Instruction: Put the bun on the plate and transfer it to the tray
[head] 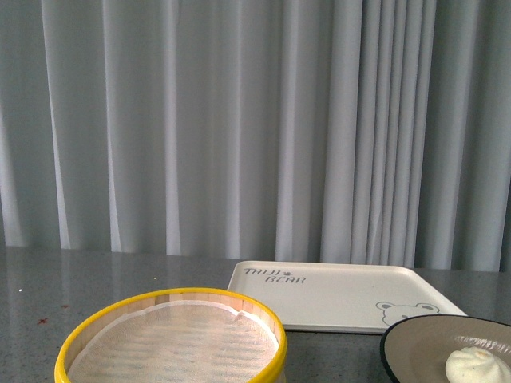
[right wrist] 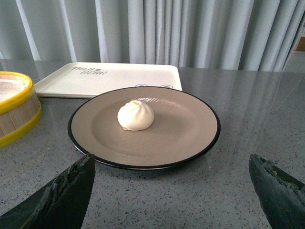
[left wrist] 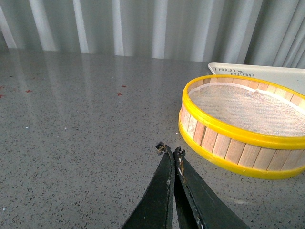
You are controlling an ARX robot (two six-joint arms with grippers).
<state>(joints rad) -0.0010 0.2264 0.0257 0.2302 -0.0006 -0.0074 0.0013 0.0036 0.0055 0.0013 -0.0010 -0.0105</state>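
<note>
The white pleated bun [right wrist: 136, 115] sits on the beige black-rimmed plate [right wrist: 190, 129], a little off its middle; both also show at the front view's lower right, the bun [head: 477, 365] on the plate [head: 415, 335]. The cream tray [head: 335, 295] with "BEAR" lettering lies flat behind the plate and is empty; it shows in the right wrist view [right wrist: 109, 76] and partly in the left wrist view [left wrist: 267, 71]. My right gripper [right wrist: 171, 164] is open wide and empty, just short of the plate's near rim. My left gripper [left wrist: 170, 150] is shut and empty above the table beside the steamer.
A yellow-rimmed wooden steamer basket [head: 172, 343] with a white cloth liner stands left of the plate, in front of the tray; it also shows in the left wrist view [left wrist: 243, 129]. The grey speckled table [left wrist: 71, 143] runs back to a grey curtain [head: 239, 120].
</note>
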